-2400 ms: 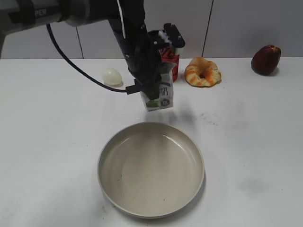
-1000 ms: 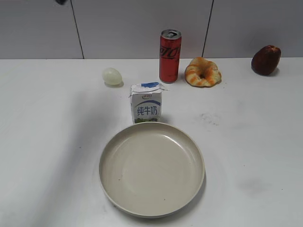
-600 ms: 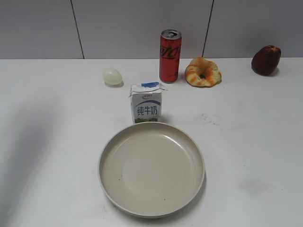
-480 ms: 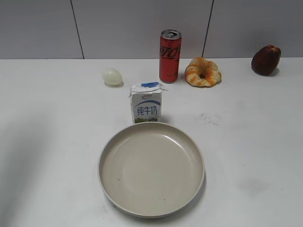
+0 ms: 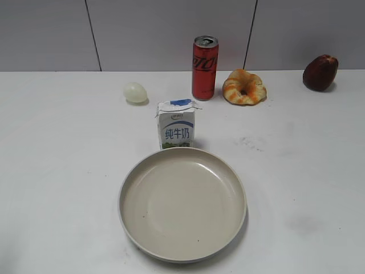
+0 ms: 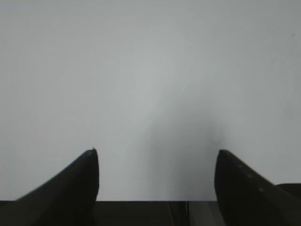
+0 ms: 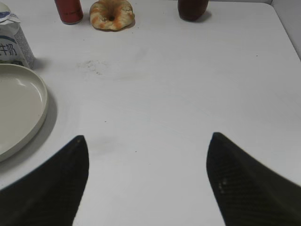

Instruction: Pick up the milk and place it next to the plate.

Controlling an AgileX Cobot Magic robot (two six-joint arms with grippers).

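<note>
Fingers of both the left gripper and right gripper stand apart over bare table, while the milk sits upright just behind the plate, likely light and crushable (best gripped across its flat sides, mid-height).

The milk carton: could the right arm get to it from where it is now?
Probably yes. The right gripper is open over bare table, and the milk stands upright beside the plate, nothing between them.
</note>
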